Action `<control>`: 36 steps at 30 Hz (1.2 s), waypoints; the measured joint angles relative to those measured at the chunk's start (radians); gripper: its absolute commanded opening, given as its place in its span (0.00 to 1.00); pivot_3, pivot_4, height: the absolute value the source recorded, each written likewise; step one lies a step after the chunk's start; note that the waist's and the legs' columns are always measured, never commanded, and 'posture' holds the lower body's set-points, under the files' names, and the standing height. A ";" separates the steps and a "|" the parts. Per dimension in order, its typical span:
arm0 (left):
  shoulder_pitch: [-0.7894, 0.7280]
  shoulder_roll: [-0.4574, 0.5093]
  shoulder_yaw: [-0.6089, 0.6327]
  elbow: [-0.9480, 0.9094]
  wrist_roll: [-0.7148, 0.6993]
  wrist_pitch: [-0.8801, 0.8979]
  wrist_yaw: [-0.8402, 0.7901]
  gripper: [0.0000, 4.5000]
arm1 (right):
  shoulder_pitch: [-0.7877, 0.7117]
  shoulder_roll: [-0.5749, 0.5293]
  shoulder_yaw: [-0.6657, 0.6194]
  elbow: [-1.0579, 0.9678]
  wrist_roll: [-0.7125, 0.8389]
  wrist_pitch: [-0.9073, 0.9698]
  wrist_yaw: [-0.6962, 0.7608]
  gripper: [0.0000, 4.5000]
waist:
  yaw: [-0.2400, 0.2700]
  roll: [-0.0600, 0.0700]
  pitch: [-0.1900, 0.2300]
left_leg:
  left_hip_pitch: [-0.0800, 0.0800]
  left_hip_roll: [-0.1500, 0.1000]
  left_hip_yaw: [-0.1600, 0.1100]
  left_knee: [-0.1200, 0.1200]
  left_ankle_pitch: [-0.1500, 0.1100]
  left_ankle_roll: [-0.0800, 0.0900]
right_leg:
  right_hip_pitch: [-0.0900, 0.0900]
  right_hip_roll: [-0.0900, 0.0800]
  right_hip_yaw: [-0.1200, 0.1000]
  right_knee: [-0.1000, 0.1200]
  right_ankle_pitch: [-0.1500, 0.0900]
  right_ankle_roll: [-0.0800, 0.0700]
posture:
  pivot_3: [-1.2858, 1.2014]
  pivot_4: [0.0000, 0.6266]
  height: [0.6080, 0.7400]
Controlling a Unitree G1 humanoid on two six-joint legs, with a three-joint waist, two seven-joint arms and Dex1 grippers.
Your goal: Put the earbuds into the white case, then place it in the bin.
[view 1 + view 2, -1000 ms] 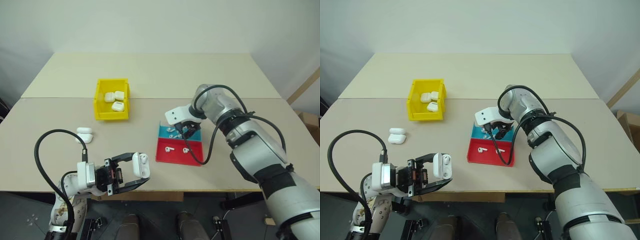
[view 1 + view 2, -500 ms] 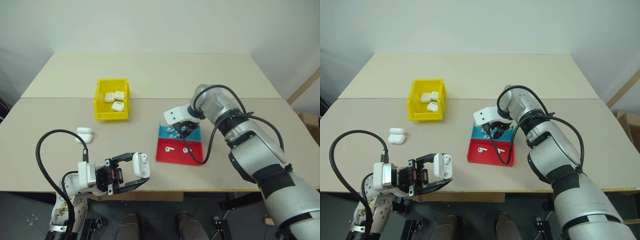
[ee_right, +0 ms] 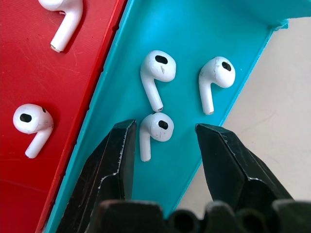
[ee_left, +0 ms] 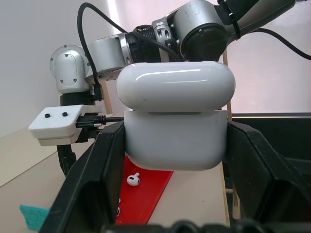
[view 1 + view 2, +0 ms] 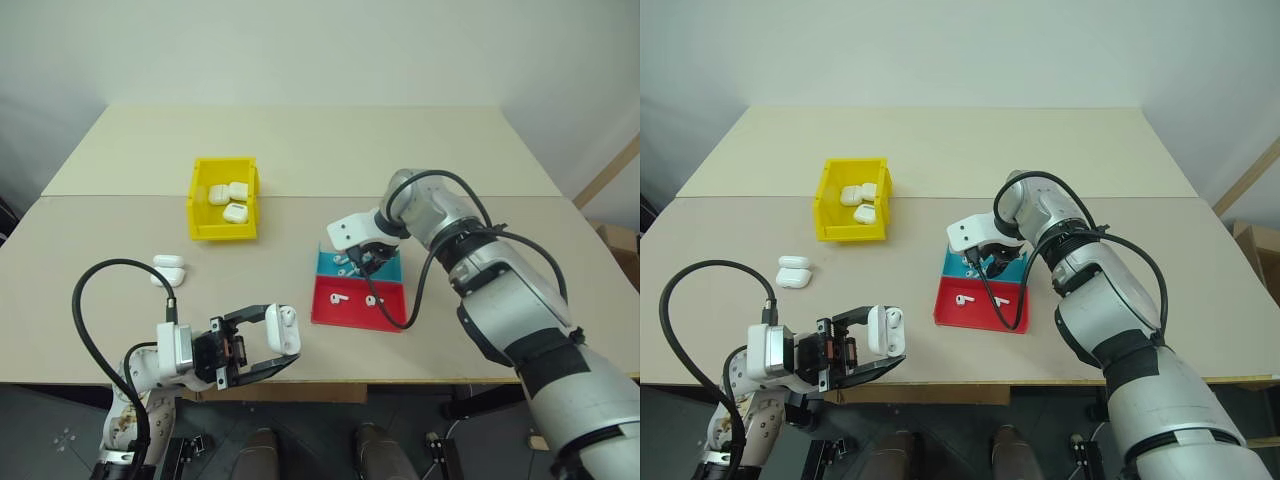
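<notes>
A: Left gripper clamped on the white case, lid shut, one black finger on each side!

B: And behind it, the red tray with an earbud, the right gripper above the table.

Head stereo pair looking down over table, wrist cameras close along jaws

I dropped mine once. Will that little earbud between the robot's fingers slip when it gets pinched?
Probably a bit: the earbud looks glossy and rounded, so the right gripper could squirt it sideways. It looks tiny and likely light. Its stem lies flat in the blue tray.
</notes>
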 measured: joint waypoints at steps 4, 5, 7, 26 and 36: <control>-0.001 0.000 -0.002 0.000 0.002 0.000 0.003 0.61 | 0.000 0.000 0.000 0.000 -0.003 -0.007 0.000 0.45 | -0.004 0.000 0.000 | 0.000 0.000 0.000 0.000 0.000 0.000 | 0.000 0.000 0.000 0.000 0.000 0.000 | 0.52 0.24 1.00; -0.001 0.000 -0.002 0.000 0.004 0.000 0.003 0.61 | 0.000 0.000 0.000 0.000 -0.003 -0.007 0.000 0.45 | -0.005 0.000 0.000 | 0.000 0.000 0.000 0.000 0.000 0.000 | 0.000 0.000 0.000 0.000 0.000 0.000 | 0.52 0.24 1.00; -0.001 0.000 -0.004 0.000 0.006 0.000 0.005 0.61 | 0.000 0.000 0.000 0.000 -0.004 -0.010 0.001 0.45 | -0.007 0.000 0.000 | 0.000 0.000 0.000 0.000 0.000 0.000 | 0.000 0.000 0.000 0.000 0.000 0.000 | 0.52 0.24 1.00; -0.005 0.002 -0.010 0.000 0.008 0.000 0.018 0.61 | -0.001 0.001 -0.006 -0.004 -0.006 -0.017 0.012 0.26 | -0.014 0.000 0.000 | 0.001 0.000 0.000 0.000 0.000 0.000 | 0.000 0.000 0.000 0.001 0.000 0.000 | 0.52 0.24 1.00; -0.005 0.004 -0.011 0.000 0.017 0.000 0.020 0.61 | -0.001 0.002 -0.005 -0.006 -0.014 -0.044 -0.005 0.26 | -0.014 0.000 0.000 | 0.000 0.000 0.000 0.000 0.000 0.000 | 0.000 0.000 0.000 0.001 0.000 0.000 | 0.52 0.24 1.00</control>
